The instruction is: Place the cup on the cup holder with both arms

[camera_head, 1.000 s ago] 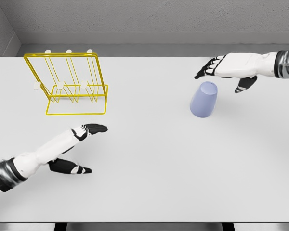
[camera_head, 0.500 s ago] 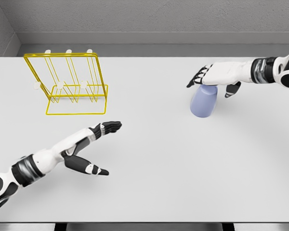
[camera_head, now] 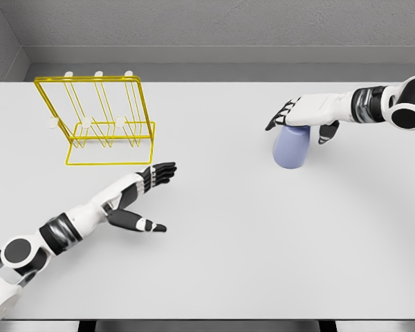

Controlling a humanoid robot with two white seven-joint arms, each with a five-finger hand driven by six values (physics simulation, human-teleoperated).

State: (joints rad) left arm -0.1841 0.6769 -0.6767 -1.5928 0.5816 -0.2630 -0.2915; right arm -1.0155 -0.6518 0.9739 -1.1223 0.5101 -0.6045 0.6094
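Left hand (camera_head: 140, 200), fingers spread & holding nothing, hovers over the white table (camera_head: 214, 263) just below the yellow wire cup holder (camera_head: 100, 121), while at far right the right hand (camera_head: 301, 117) rests open-fingered atop the upside-down lavender cup (camera_head: 292, 146).

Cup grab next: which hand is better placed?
Right. The right hand sits on top of the cup, fingers spread over it. The left hand is open, far across the table, nearer the holder.
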